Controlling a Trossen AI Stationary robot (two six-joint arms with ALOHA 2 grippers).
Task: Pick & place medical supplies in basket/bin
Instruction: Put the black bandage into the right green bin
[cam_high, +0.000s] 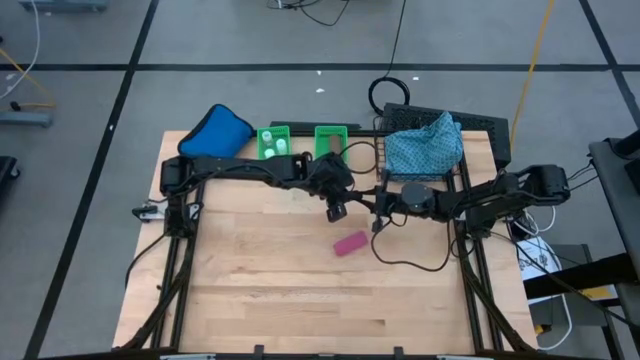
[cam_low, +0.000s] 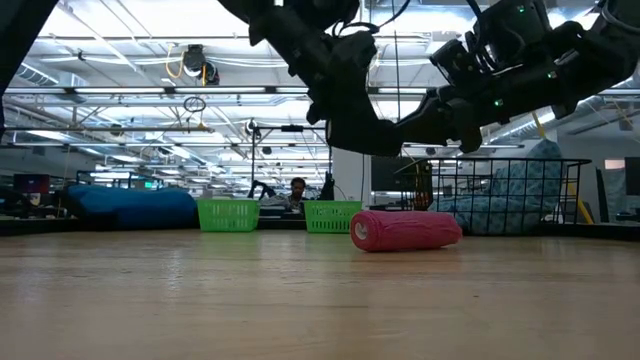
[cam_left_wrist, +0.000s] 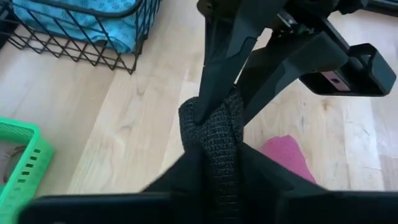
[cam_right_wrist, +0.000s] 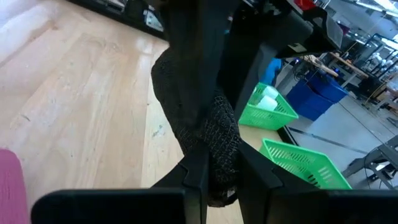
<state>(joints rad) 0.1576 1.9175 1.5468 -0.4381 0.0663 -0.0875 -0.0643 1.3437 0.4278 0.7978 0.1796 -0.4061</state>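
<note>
Now both my left gripper (cam_left_wrist: 217, 134) and right gripper (cam_right_wrist: 205, 155) pinch the black knitted roll (cam_left_wrist: 214, 140) mid-handover; next, left fingers release.

Two dark jointed arms (cam_high: 250, 167) trailing black cables (cam_high: 410, 262).

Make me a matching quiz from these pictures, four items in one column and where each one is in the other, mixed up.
Items:
1. pink roll
2. black roll
3. patterned cloth
4. white bottles

Places:
A. inside a green bin
B. lying on the bare table
C. in the black wire basket
D. gripped between both pincers, left pincer and right pincer

Pairs: 1-B, 2-D, 3-C, 4-A
</note>
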